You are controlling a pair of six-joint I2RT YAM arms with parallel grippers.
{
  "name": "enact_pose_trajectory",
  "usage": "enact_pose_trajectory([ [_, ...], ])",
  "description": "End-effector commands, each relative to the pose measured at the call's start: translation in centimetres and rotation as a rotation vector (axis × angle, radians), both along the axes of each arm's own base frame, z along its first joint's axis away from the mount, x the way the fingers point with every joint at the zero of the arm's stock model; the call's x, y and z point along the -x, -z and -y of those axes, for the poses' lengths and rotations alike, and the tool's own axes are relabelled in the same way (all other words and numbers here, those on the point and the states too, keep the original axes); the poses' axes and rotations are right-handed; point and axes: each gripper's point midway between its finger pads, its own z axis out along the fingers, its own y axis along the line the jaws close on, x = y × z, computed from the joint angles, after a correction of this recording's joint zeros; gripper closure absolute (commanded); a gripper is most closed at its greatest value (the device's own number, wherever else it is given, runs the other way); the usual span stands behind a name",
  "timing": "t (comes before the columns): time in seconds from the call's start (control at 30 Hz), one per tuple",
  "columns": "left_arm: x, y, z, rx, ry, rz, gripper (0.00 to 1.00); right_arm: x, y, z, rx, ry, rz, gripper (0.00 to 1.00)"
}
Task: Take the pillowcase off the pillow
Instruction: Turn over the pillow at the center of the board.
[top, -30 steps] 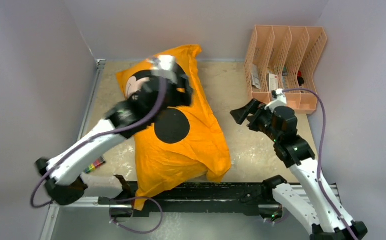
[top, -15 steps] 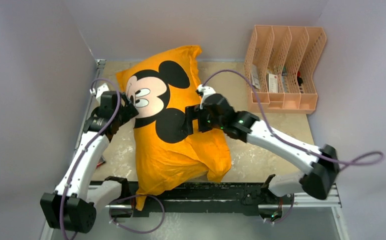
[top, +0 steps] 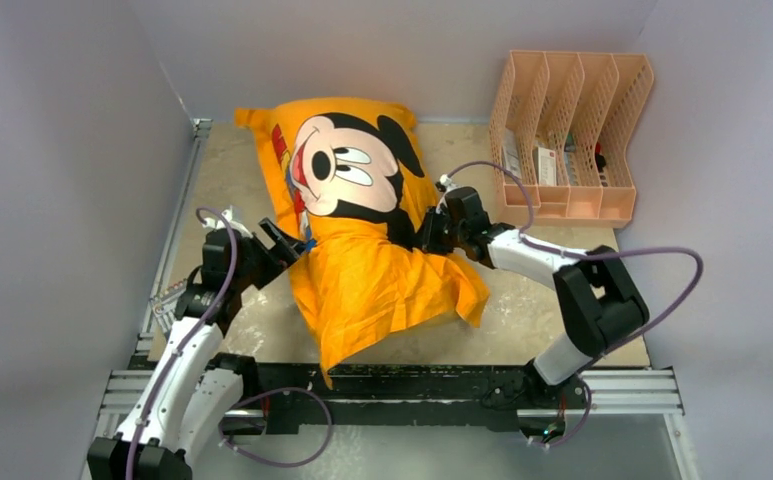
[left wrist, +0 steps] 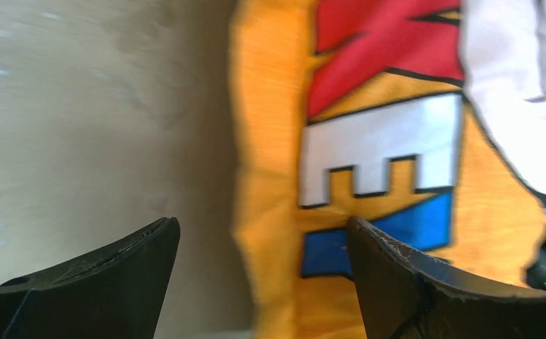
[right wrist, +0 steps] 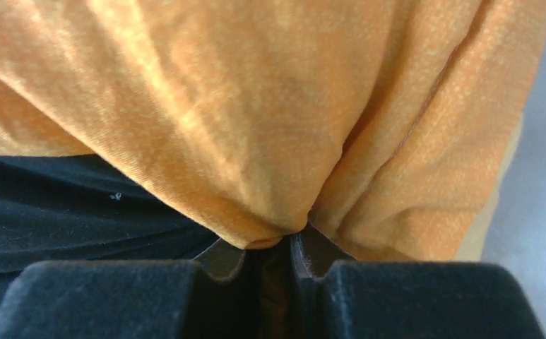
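Observation:
The orange pillowcase [top: 382,270] with the Mickey Mouse face lies across the middle of the table, its face end toward the back wall and its crumpled near end toward the rail. The pillow is hidden inside it. My right gripper [top: 430,230] is at the cover's right edge. In the right wrist view my right gripper [right wrist: 273,247] is shut on a pinched fold of the orange pillowcase [right wrist: 256,127]. My left gripper [top: 284,243] stands open at the cover's left edge. In the left wrist view my left gripper [left wrist: 261,226] straddles the pillowcase [left wrist: 270,176] hem, not gripping it.
A peach desk organiser [top: 572,125] with a few items stands at the back right. A small bundle of pens [top: 167,300] lies by the left wall. The black rail [top: 412,385] runs along the near edge. Grey walls close in on three sides.
The pillowcase has slid toward the back and turned, with more of the face now showing. My right gripper closed on its right edge. My left arm drew back along the left edge.

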Motion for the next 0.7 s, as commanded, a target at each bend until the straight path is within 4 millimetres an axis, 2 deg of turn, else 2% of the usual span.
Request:
enact_pose_trajectory([
  [0.0, -1.8, -7.3, 5.9, 0.368, 0.202, 0.270, 0.12, 6.0, 11.4, 5.9, 0.324, 0.002, -0.310, 0.92],
  [0.13, -2.2, -11.4, 7.6, 0.515, 0.277, 0.381, 0.12, 5.1, 10.1, 5.2, 0.290, -0.009, -0.251, 0.91],
  [0.2, -2.4, -12.4, 8.8, 0.559, 0.306, 0.405, 0.12, 4.1, 9.1, 4.5, 0.264, -0.024, -0.206, 0.90],
  [0.3, -2.8, -10.4, 12.8, 0.479, 0.370, 0.337, 0.11, 4.1, 7.7, 2.2, 0.170, -0.092, -0.179, 0.88],
  [0.37, -2.8, -9.9, 15.7, 0.462, 0.428, 0.313, 0.11, 4.2, 6.8, 1.0, 0.142, -0.128, -0.162, 0.86],
  [0.4, -2.6, -10.4, 17.0, 0.468, 0.457, 0.322, 0.19, 4.4, 6.3, 0.4, 0.132, -0.150, -0.154, 0.85],
  [0.43, -2.5, -11.6, 17.9, 0.469, 0.483, 0.366, 0.35, 4.7, 5.6, -0.3, 0.114, -0.180, -0.141, 0.84],
  [0.47, -2.8, -12.8, 18.2, 0.460, 0.485, 0.396, 0.61, 5.1, 4.9, -1.1, 0.093, -0.217, -0.129, 0.83],
  [0.5, -3.4, -13.4, 18.1, 0.421, 0.467, 0.392, 0.95, 5.4, 3.9, -2.0, 0.069, -0.251, -0.112, 0.82],
  [0.53, -4.1, -14.4, 17.8, 0.354, 0.456, 0.404, 1.00, 5.7, 2.8, -2.9, 0.041, -0.286, -0.090, 0.80],
  [0.6, -5.4, -17.1, 16.9, 0.178, 0.446, 0.417, 1.00, 6.4, 0.4, -4.4, -0.003, -0.344, -0.035, 0.73],
  [0.67, -6.4, -20.6, 15.7, 0.023, 0.435, 0.437, 1.00, 6.6, -2.1, -5.4, -0.032, -0.362, 0.020, 0.57],
])
